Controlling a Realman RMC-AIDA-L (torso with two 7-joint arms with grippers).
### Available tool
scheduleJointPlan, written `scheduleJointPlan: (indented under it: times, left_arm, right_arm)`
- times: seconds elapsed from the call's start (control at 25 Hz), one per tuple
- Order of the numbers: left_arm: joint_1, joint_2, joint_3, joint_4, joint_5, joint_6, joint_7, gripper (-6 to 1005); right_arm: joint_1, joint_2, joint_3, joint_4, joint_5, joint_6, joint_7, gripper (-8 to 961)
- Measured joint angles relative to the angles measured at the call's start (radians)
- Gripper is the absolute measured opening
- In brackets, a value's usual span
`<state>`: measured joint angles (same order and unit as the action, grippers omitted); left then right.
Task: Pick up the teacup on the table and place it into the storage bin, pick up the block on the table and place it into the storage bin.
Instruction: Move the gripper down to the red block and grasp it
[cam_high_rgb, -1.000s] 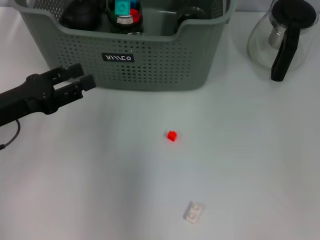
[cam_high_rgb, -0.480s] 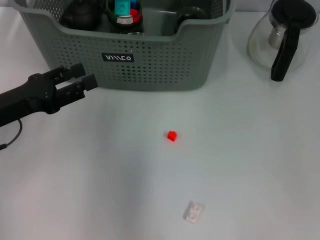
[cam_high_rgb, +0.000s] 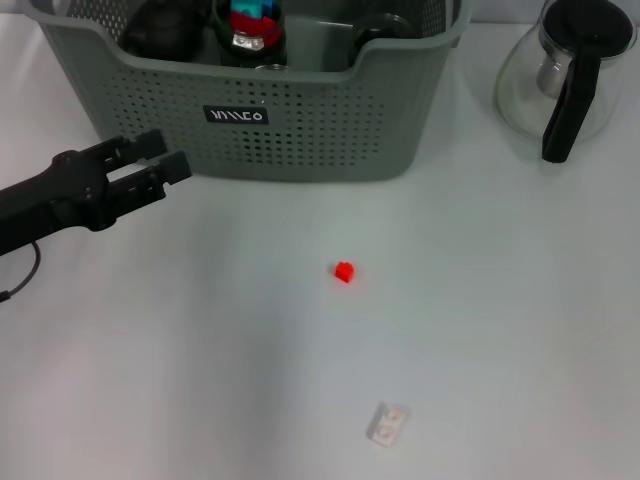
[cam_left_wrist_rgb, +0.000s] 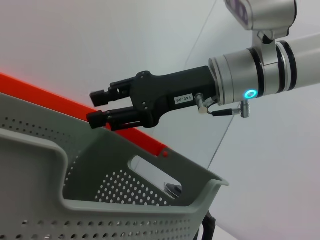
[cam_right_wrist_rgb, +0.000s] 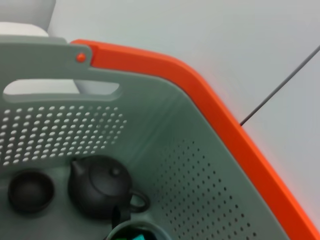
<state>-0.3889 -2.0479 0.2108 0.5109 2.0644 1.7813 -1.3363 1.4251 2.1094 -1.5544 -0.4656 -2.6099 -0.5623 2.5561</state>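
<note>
Small red block lies on white table, in front of grey-green perforated storage bin. L gripper, jaws slightly apart and empty, sits at bin's front-left; block lies toward bin's front-centre from it. R gripper, jaws apart, hovers above bin. You've a clear path; white plate piece lies beyond.

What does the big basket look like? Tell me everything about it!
The storage bin is a big grey-green basket that looks like plastic. Its walls are full of little round holes, and it has cut-out handles near the rim. A small black label with white letters sits on the front. It stands upright on the white table. Inside are a dark little teapot and a small dark cup. The left pincer is just beside it.
</note>
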Motion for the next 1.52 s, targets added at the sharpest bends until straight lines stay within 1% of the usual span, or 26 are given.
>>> scheduleJointPlan:
  times: [0.04, 0.08, 0.16, 0.28, 0.32, 0.36, 0.4, 0.48, 0.56, 0.6, 0.68, 0.72, 0.8, 0.84, 0.88, 0.96, 1.0, 1.08, 1.12, 1.16, 1.2, 1.24, 1.28, 1.36, 1.44, 1.52]
  left_arm:
    - [0.001, 0.000, 0.000, 0.000, 0.000, 0.000, 0.000, 642]
    - [0.001, 0.001, -0.001, 0.000, 0.000, 0.000, 0.000, 642]
    - [0.002, 0.001, -0.001, 0.000, -0.001, -0.001, 0.000, 642]
    - [0.002, 0.001, -0.001, 0.000, -0.001, -0.001, 0.000, 642]
    - [0.003, 0.001, -0.001, 0.000, -0.001, 0.000, 0.001, 642]
    - [0.004, 0.001, -0.001, 0.000, -0.001, -0.001, 0.002, 642]
    - [0.004, 0.000, -0.001, 0.000, -0.001, 0.000, 0.003, 642]
    - [0.005, -0.001, 0.000, 0.000, -0.001, -0.001, 0.005, 642]
    - [0.005, -0.001, -0.001, 0.000, -0.001, -0.003, 0.005, 642]
    - [0.004, -0.001, -0.001, 0.000, -0.001, -0.004, 0.005, 642]
    - [0.000, -0.001, 0.000, 0.000, -0.001, -0.006, 0.005, 642]
    - [-0.001, -0.001, 0.001, 0.000, -0.001, -0.006, 0.005, 642]
    - [-0.003, -0.002, 0.002, 0.000, -0.001, -0.006, 0.005, 642]
    - [-0.004, -0.002, 0.003, 0.000, -0.001, -0.006, 0.005, 642]
    - [-0.004, -0.002, 0.004, 0.000, -0.001, -0.006, 0.004, 642]
    - [-0.004, -0.002, 0.004, 0.000, -0.001, -0.005, 0.003, 642]
    - [-0.003, -0.002, 0.003, 0.000, -0.001, -0.004, 0.003, 642]
    - [-0.002, 0.000, 0.002, 0.000, -0.001, -0.004, 0.001, 643]
    - [-0.002, 0.000, 0.002, 0.000, -0.001, -0.004, 0.001, 643]
    - [-0.002, 0.001, 0.001, 0.000, -0.001, -0.004, 0.000, 643]
    - [-0.002, 0.001, 0.001, 0.000, -0.001, -0.003, -0.001, 643]
    - [-0.003, 0.001, 0.002, 0.000, -0.001, -0.003, -0.002, 643]
    - [-0.003, 0.001, 0.002, 0.000, -0.001, -0.003, -0.002, 643]
    - [-0.004, 0.000, 0.006, 0.000, -0.001, -0.004, -0.002, 643]
    - [-0.005, -0.001, 0.008, 0.000, 0.000, -0.004, -0.003, 643]
    - [-0.005, -0.002, 0.008, 0.000, 0.000, -0.004, -0.003, 643]
  right_arm:
    - [-0.006, -0.001, 0.002, -0.011, 0.000, 0.001, 0.000, 474]
    - [-0.029, -0.001, 0.009, -0.050, 0.004, 0.001, 0.000, 495]
    - [-0.104, -0.002, 0.021, -0.171, 0.025, -0.004, -0.001, 536]
    - [-0.273, -0.005, 0.018, -0.421, 0.134, -0.007, -0.034, 598]
    - [-0.345, -0.006, 0.015, -0.522, 0.205, -0.006, -0.070, 619]
    - [-0.403, -0.007, 0.014, -0.590, 0.263, -0.007, -0.104, 639]
    - [-0.479, -0.008, 0.013, -0.677, 0.346, -0.008, -0.153, 660]
    - [-0.621, -0.010, 0.013, -0.807, 0.525, -0.021, -0.262, 666]
    - [-0.752, -0.011, 0.020, -0.895, 0.724, -0.047, -0.398, 672]
    - [-0.815, -0.012, 0.032, -0.921, 0.865, -0.081, -0.500, 675]
    - [-0.894, -0.014, 0.075, -0.915, 1.114, -0.183, -0.672, 675]
    - [-0.918, -0.014, 0.114, -0.880, 1.225, -0.268, -0.754, 674]
    - [-0.936, -0.017, 0.212, -0.776, 1.399, -0.481, -0.861, 674]
    - [-0.924, -0.023, 0.288, -0.692, 1.459, -0.624, -0.887, 674]
    - [-0.916, -0.027, 0.333, -0.642, 1.494, -0.720, -0.899, 674]
    - [-0.883, -0.056, 0.434, -0.530, 1.507, -0.929, -0.898, 669]
    - [-0.866, -0.077, 0.472, -0.485, 1.487, -1.025, -0.894, 664]
    - [-0.846, -0.111, 0.489, -0.452, 1.401, -1.134, -0.885, 652]
    - [-0.838, -0.125, 0.487, -0.453, 1.328, -1.188, -0.873, 647]
    - [-0.833, -0.133, 0.485, -0.480, 1.243, -1.231, -0.846, 641]
    - [-0.831, -0.134, 0.483, -0.514, 1.164, -1.263, -0.815, 641]
    - [-0.831, -0.129, 0.483, -0.552, 1.100, -1.273, -0.782, 641]
    - [-0.830, -0.117, 0.483, -0.615, 1.001, -1.281, -0.735, 641]
    - [-0.816, -0.078, 0.482, -0.723, 0.812, -1.283, -0.663, 640]
    - [-0.786, -0.039, 0.478, -0.793, 0.645, -1.288, -0.611, 640]
    - [-0.734, -0.018, 0.445, -0.813, 0.480, -1.293, -0.553, 640]
